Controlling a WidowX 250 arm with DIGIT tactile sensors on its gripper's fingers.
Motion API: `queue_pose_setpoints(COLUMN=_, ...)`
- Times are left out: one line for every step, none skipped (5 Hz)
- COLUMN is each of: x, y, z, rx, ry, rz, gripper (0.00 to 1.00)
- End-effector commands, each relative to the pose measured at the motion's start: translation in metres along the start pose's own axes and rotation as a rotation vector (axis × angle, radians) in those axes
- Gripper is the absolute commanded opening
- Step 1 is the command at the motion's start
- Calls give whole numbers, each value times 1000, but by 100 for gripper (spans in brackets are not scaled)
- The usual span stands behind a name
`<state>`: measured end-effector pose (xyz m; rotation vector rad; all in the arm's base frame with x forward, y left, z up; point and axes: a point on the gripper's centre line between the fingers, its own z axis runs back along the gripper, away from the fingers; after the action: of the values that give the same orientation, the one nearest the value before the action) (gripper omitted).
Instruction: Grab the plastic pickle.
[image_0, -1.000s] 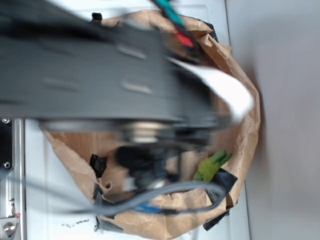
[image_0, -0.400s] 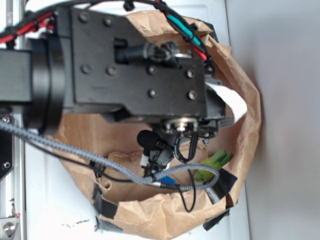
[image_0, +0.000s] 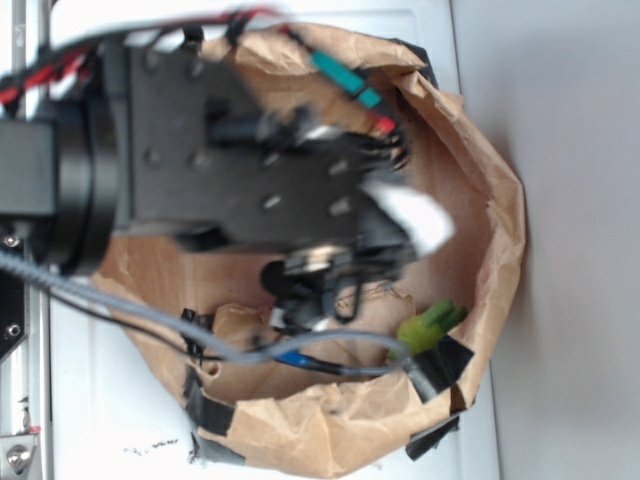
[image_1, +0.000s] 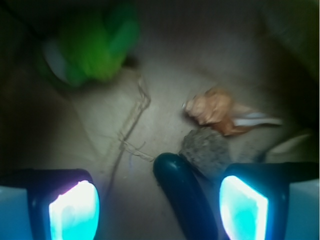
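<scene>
In the wrist view the plastic pickle (image_1: 185, 195), dark teal and smooth with a rounded end, lies on the brown paper between my fingers, nearer the right one. My gripper (image_1: 159, 207) is open, its glowing pads (image_1: 75, 210) wide apart and not touching the pickle. The pickle's upper end rests against a grey stone (image_1: 206, 151). In the exterior view my arm (image_0: 250, 170) hangs over the paper bag (image_0: 480, 200) and hides the pickle.
A tan seashell (image_1: 215, 110) lies beyond the stone. A bright lime-green leafy toy (image_1: 90, 45) sits at the far left, also seen near the bag's wall as the green toy (image_0: 428, 328). Cables (image_0: 300, 352) trail across the bag. The bag's walls stand all around.
My arm has shifted a little left and down into the bag since the earlier frames; the view is motion-blurred. The green toy has not moved.
</scene>
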<state>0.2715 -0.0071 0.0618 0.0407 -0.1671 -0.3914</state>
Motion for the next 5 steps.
queue_pose_setpoints(x=-2, y=9, z=-11, rx=13, ry=-32, rz=-60, gripper=100)
queue_pose_setpoints(x=7, y=19, z=-26, rx=28, ry=13, rz=-35, gripper=100)
queue_pose_setpoints(x=16, y=25, z=-32, rx=34, ry=18, rz=-24, gripper=100)
queue_pose_setpoints(x=19, y=33, z=-48, rx=64, ry=42, rz=-5, gripper=100)
queue_pose_setpoints(x=17, y=33, z=-56, rx=58, ry=46, rz=6, gripper=100)
